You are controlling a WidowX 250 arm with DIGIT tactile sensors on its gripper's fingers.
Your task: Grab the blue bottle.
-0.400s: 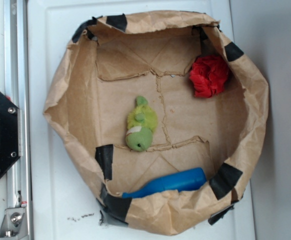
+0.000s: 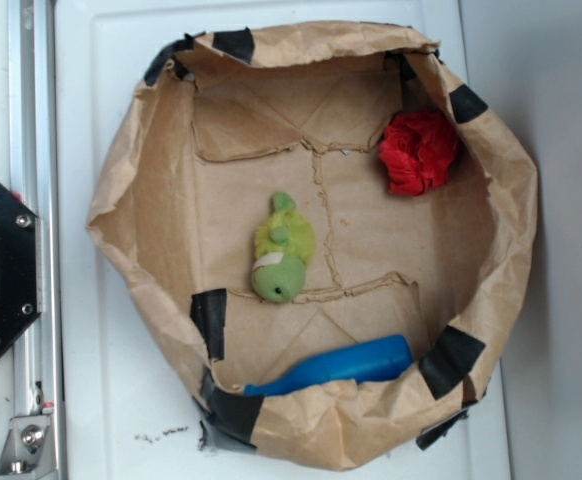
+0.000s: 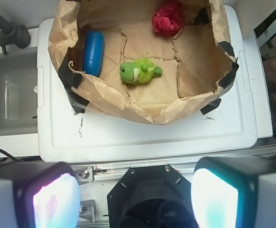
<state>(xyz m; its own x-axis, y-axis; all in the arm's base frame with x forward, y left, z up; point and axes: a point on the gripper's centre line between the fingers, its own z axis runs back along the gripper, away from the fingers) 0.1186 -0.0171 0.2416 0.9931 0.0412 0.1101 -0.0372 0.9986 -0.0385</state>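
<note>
The blue bottle [image 2: 336, 366] lies on its side in the paper bin [image 2: 131, 210], tight against the bin's wall, with the green toy [image 2: 281, 250] near it and the red ball [image 2: 418, 150] far off. The gripper [image 3: 135, 199] hangs back over the counter's [image 3: 142, 137] edge, well apart from the bin, its jaws wide apart and holding nothing. Nothing is grabbed yet, so I think the whole job is left: go to the bottle, come down, and close on it.

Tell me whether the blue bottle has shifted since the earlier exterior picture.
No. The blue bottle lies in the same spot against the paper bin's wall, between the same black tape patches.
</note>
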